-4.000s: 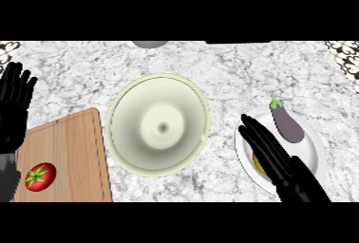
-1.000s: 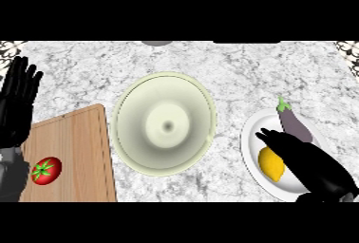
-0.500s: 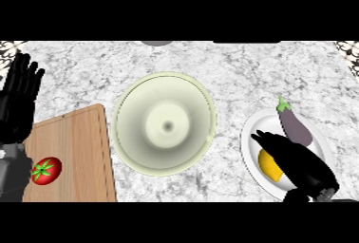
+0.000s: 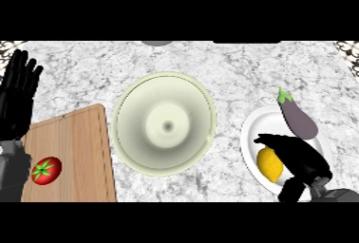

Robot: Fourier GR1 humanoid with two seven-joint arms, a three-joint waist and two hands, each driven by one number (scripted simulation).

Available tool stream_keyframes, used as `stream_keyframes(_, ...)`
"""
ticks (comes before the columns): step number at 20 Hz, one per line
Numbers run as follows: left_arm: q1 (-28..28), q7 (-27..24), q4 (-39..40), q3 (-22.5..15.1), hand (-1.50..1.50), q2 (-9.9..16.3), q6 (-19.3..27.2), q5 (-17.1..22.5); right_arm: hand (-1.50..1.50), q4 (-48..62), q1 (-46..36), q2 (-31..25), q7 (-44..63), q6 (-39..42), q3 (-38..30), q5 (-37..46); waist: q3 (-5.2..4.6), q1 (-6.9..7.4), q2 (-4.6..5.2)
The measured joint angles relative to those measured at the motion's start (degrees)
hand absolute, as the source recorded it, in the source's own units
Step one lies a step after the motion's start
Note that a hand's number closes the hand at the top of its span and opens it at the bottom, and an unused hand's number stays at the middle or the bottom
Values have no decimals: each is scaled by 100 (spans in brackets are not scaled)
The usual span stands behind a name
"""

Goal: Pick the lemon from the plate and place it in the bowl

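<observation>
My right robot hand (image 4: 298, 154) curls beside the lemon (image 4: 270, 163) on the plate (image 4: 252, 128), not gripping; the bowl (image 4: 165, 123) waits unfilled.

The lemon (image 4: 269, 162) is a bright yellow oval, sitting on the left half of the white plate (image 4: 250, 142), long side pointing roughly toward the counter's near and far edges. Its right side is partly hidden. The plate sits toward the counter's right edge, close to the near one. The bowl (image 4: 165, 124) is a big pale green round one, upright, nothing in it, about mid-counter, just left of the plate with a small gap between them.
</observation>
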Motion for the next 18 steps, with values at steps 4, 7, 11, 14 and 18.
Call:
stream_keyframes(4, -32, -171, 193, 32, 0, -41, -36, -64, 150, 169, 17, 36, -497, -501, -60, 212, -21, -9, -16)
stream_keyframes(7, -2, -113, 96, 68, 0, -45, -81, -59, 150, 190, -29, 109, -645, -540, -81, 386, -26, -13, -20)
stream_keyframes(11, -22, -67, 118, 138, 0, -10, -144, -68, 150, -6, 206, 110, -882, -692, -142, 560, -21, -22, -19)
stream_keyframes(14, 118, -163, 119, 189, 0, -20, -192, -45, 150, -318, 565, -5, -635, -715, -498, 532, -10, -55, -23)
stream_keyframes(18, 268, -128, 42, 287, 0, 24, -182, -9, 150, -670, 1443, -324, -271, -865, -1352, 395, -4, -249, -52)
